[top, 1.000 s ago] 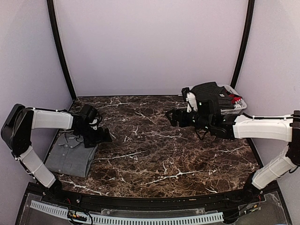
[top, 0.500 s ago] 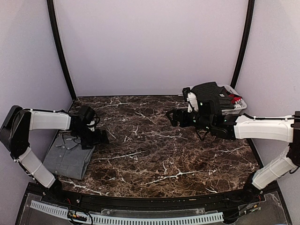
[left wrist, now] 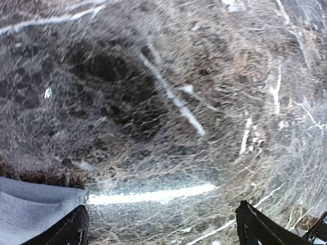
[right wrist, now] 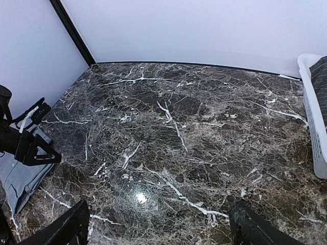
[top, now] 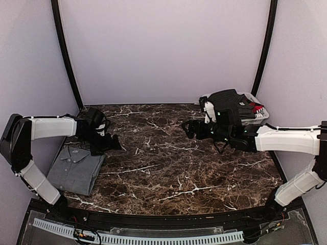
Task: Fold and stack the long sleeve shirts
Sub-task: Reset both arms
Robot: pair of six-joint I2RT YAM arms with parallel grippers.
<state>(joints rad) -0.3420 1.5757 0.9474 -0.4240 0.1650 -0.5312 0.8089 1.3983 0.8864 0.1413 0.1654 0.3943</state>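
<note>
Shirt lay folded at the table's near-left corner, probably as the stack's base. Left gripper hovered just beyond it, jaws wide, empty. Right gripper, equally wide and empty, hung near the basket, presumably ready to fetch the next one.

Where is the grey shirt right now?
In the top view, the folded grey shirt lies at the table's left edge, near the front, close beside the open left pincer.
</note>
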